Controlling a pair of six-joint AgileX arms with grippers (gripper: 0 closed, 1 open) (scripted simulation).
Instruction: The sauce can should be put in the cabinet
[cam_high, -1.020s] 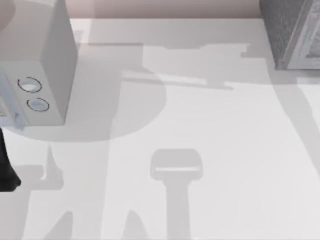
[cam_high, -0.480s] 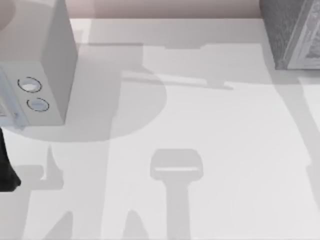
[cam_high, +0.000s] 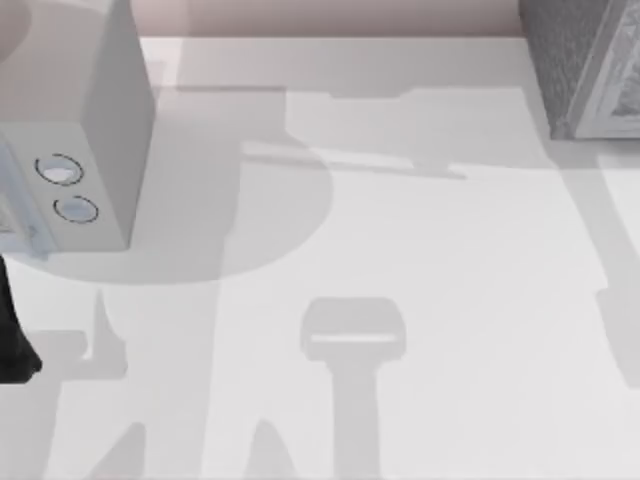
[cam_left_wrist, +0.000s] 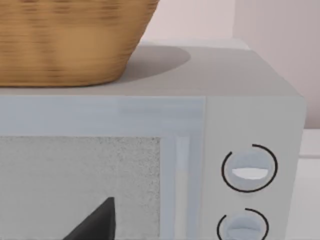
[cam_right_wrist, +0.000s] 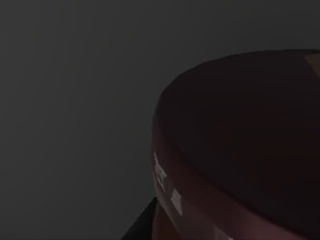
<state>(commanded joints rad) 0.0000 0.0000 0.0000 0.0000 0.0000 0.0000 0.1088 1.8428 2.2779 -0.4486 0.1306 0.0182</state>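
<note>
From above, the cabinet (cam_high: 585, 60) sits at the table's (cam_high: 420, 260) far right corner, a microwave (cam_high: 75, 130) at far left; the left arm (cam_high: 12, 340) is at the left edge. The left wrist view faces the microwave with a wicker basket (cam_left_wrist: 65, 40) on top. The right wrist view is dark; the sauce can's (cam_right_wrist: 240, 150) maroon top looms close, its axis unclear. Whether either gripper's jaws are parted cannot be told.
</note>
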